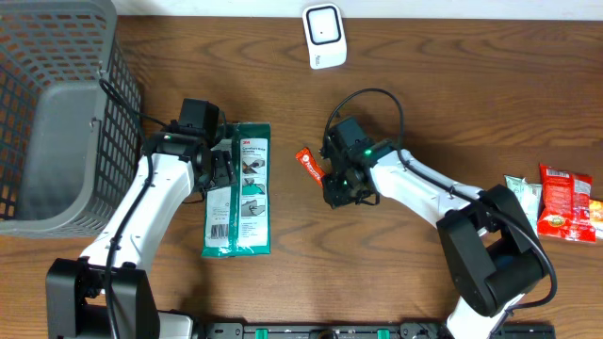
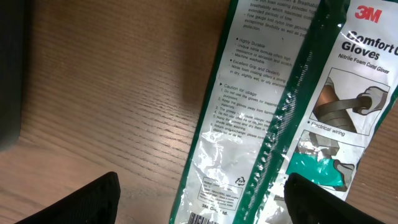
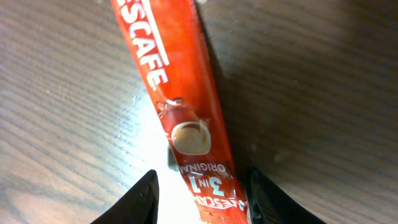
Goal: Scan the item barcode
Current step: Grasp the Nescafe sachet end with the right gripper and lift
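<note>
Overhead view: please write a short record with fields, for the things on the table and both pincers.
left pincer: open, above gloves packet
right pincer: open, astride coffee stick
scanner: white, top of picture
basket: grey, beside left arm
snack packets: right edge

Table (image 1: 452, 113): brown wood-grain surface, smooth, low sheen. Glove packet (image 1: 239, 193): glossy plastic film, clear and green, wrinkled, strong reflections. Coffee sachet (image 3: 180, 106): glossy red film, slightly creased. Basket (image 1: 57, 38): grey matt plastic lattice. Scanner (image 1: 324, 36): smooth white plastic, slight gloss. Snack packets (image 1: 565, 202): shiny printed film.
</note>
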Action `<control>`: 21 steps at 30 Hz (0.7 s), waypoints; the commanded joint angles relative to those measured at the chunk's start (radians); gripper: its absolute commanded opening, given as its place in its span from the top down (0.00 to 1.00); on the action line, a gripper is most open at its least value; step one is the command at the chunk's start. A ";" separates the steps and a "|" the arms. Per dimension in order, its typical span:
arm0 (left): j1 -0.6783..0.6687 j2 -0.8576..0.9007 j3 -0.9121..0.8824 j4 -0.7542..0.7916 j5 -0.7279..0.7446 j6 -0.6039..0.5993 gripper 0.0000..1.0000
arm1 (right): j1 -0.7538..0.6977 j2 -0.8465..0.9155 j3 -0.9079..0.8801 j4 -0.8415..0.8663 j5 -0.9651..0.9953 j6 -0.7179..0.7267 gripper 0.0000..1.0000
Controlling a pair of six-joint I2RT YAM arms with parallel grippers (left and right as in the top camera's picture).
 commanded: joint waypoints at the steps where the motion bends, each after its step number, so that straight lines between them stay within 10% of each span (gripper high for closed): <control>1: 0.006 -0.007 0.014 0.000 -0.006 0.005 0.15 | 0.020 -0.026 -0.010 -0.006 0.053 -0.036 0.61; 21: 0.006 -0.007 0.014 0.000 -0.006 0.005 0.15 | -0.007 -0.111 0.074 -0.084 0.037 -0.100 0.45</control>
